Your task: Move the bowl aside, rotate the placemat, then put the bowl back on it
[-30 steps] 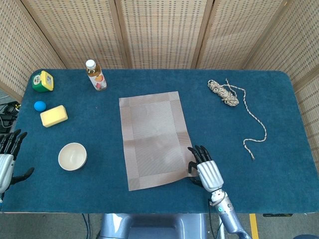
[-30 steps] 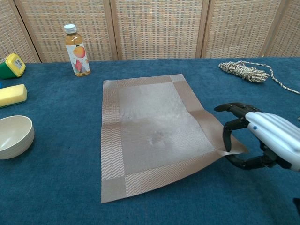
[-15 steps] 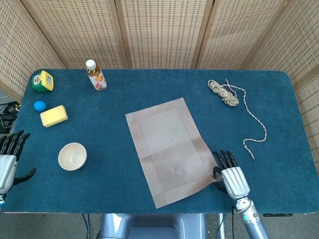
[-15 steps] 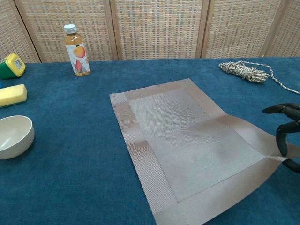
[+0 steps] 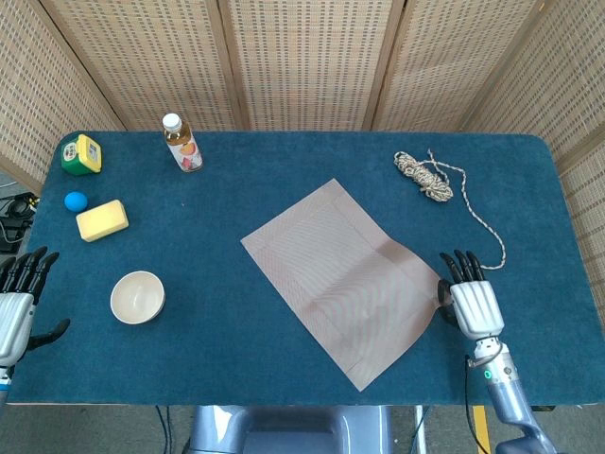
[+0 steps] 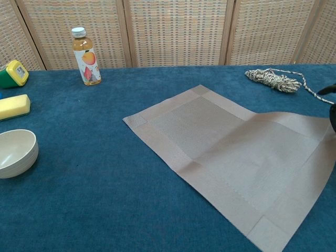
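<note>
The beige woven placemat [image 5: 345, 277] [image 6: 239, 152] lies skewed on the blue table, its long side running diagonally. My right hand [image 5: 469, 301] grips its right corner, which is lifted slightly off the cloth; in the chest view only dark fingertips [image 6: 332, 105] show at the right edge. The cream bowl [image 5: 138, 297] [image 6: 16, 152] stands upright on the bare table to the left, well apart from the mat. My left hand [image 5: 16, 305] hangs at the table's left edge with fingers spread, holding nothing.
A juice bottle [image 5: 180, 143] [image 6: 85, 49] stands at the back left. A green-yellow tape measure [image 5: 81, 154], a blue ball [image 5: 75, 200] and a yellow sponge [image 5: 101, 219] lie at the left. A coiled rope [image 5: 430, 178] [image 6: 273, 80] trails down the right side.
My right hand has dragged the mat's corner to the right and farther back, swinging the mat counter-clockwise. The bowl and my left hand have stayed put.
</note>
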`<state>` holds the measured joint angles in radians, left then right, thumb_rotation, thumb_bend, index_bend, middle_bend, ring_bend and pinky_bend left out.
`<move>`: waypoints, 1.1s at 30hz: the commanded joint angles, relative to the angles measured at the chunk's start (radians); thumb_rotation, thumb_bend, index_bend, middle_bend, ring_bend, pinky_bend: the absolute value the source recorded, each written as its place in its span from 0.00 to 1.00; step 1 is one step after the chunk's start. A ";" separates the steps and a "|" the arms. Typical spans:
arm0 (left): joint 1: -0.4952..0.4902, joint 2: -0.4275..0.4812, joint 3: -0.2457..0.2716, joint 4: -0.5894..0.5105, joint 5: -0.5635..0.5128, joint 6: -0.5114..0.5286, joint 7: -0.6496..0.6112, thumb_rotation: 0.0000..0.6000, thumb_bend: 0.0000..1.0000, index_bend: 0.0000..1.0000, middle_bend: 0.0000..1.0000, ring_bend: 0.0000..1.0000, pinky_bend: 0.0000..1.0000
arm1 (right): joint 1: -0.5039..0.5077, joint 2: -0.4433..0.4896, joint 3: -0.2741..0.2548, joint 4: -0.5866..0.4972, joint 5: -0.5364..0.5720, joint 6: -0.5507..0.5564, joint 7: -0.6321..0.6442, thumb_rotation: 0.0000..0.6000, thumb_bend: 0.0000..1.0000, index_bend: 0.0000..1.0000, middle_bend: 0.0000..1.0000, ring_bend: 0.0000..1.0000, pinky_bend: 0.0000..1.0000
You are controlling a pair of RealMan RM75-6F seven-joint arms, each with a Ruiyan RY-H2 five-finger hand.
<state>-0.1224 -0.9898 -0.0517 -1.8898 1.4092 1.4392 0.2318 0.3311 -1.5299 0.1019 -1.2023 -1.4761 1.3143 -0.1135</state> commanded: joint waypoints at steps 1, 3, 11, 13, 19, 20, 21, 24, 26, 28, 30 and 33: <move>-0.001 -0.001 0.000 0.001 -0.001 -0.002 0.001 1.00 0.23 0.02 0.00 0.00 0.00 | 0.046 0.017 0.043 0.036 0.024 -0.044 -0.025 1.00 0.56 0.68 0.20 0.00 0.00; -0.002 -0.002 0.000 0.002 -0.002 -0.004 0.004 1.00 0.23 0.02 0.00 0.00 0.00 | 0.068 0.026 0.063 0.045 0.042 -0.067 -0.045 1.00 0.56 0.68 0.20 0.00 0.00; -0.004 -0.006 -0.001 0.004 -0.004 -0.005 0.006 1.00 0.23 0.02 0.00 0.00 0.00 | 0.148 0.033 0.087 0.135 0.070 -0.168 -0.094 1.00 0.55 0.67 0.20 0.00 0.00; -0.005 -0.007 0.001 0.005 -0.004 -0.008 0.011 1.00 0.23 0.02 0.00 0.00 0.00 | 0.165 0.020 0.084 0.172 0.058 -0.171 -0.092 1.00 0.54 0.66 0.20 0.00 0.00; -0.006 -0.010 0.001 0.002 -0.006 -0.010 0.019 1.00 0.23 0.02 0.00 0.00 0.00 | 0.196 -0.026 0.093 0.256 0.055 -0.169 -0.063 1.00 0.54 0.65 0.19 0.00 0.00; -0.006 -0.010 0.001 0.002 -0.006 -0.010 0.020 1.00 0.23 0.02 0.00 0.00 0.00 | 0.200 -0.030 0.094 0.263 0.054 -0.168 -0.061 1.00 0.53 0.64 0.17 0.00 0.00; -0.007 -0.011 0.001 0.002 -0.007 -0.011 0.020 1.00 0.23 0.02 0.00 0.00 0.00 | 0.203 -0.033 0.094 0.271 0.052 -0.166 -0.061 1.00 0.52 0.61 0.15 0.00 0.00; -0.009 -0.011 0.001 0.003 -0.012 -0.016 0.022 1.00 0.23 0.02 0.00 0.00 0.00 | 0.212 -0.043 0.095 0.298 0.055 -0.161 -0.083 1.00 0.44 0.46 0.04 0.00 0.00; -0.009 -0.011 -0.001 0.004 -0.017 -0.017 0.018 1.00 0.23 0.02 0.00 0.00 0.00 | 0.192 -0.040 0.099 0.291 0.086 -0.156 -0.129 1.00 0.38 0.33 0.00 0.00 0.00; -0.010 -0.010 -0.001 0.006 -0.018 -0.018 0.015 1.00 0.23 0.02 0.00 0.00 0.00 | 0.171 -0.031 0.104 0.263 0.111 -0.143 -0.154 1.00 0.33 0.20 0.00 0.00 0.00; -0.010 -0.010 -0.001 0.007 -0.019 -0.020 0.013 1.00 0.23 0.02 0.00 0.00 0.00 | 0.147 -0.020 0.113 0.233 0.140 -0.127 -0.159 1.00 0.30 0.08 0.00 0.00 0.00; -0.012 -0.012 -0.001 0.009 -0.020 -0.023 0.011 1.00 0.23 0.02 0.00 0.00 0.00 | 0.096 0.001 0.131 0.173 0.185 -0.082 -0.133 1.00 0.29 0.01 0.00 0.00 0.00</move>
<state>-0.1342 -1.0010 -0.0528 -1.8815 1.3896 1.4165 0.2430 0.4626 -1.5459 0.2176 -0.9919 -1.3221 1.1976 -0.2635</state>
